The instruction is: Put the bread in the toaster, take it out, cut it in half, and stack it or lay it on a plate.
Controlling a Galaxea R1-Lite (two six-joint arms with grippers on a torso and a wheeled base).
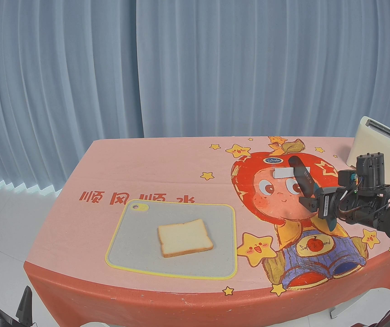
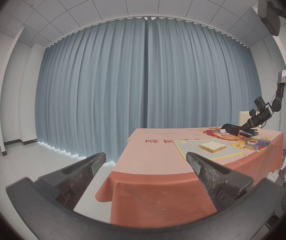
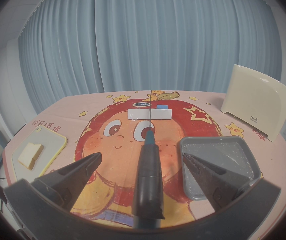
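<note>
Closest in, the left hand (image 1: 9, 283) hangs low off the near left corner of the cutting board (image 1: 129, 246), down past the edge of the counter (image 1: 158, 169), its two dark fingers spread and released. The bread (image 1: 185, 237), one whole slice, lies flat on the board, a little right of its middle. Well to the right of the board, the right hand (image 1: 317, 203) sits over the cartoon print, and a knife (image 1: 303, 177) points away from it toward a small white block (image 1: 282, 173). The cream toaster (image 1: 379, 144) stands upright at the far right corner, farthest of all from the board. From the left wrist, that hand's fingers stand wide apart with the floor and the counter's hanging cloth between them. Beyond them lies the board with the slice on it, and past the board the right hand tilts down at the knife. From the right wrist, the fingers are parted and the knife's dark handle runs up the gap with printed cloth showing on either side, so this hand is released rather than clamped. The blade shows edge-on as a thin line crossing the white block. A grey tray (image 3: 229, 154) lies just beside the handle on the side away from the board, and the toaster stands behind it. Whether the knife rests on the counter or is raised, I cannot tell.
</note>
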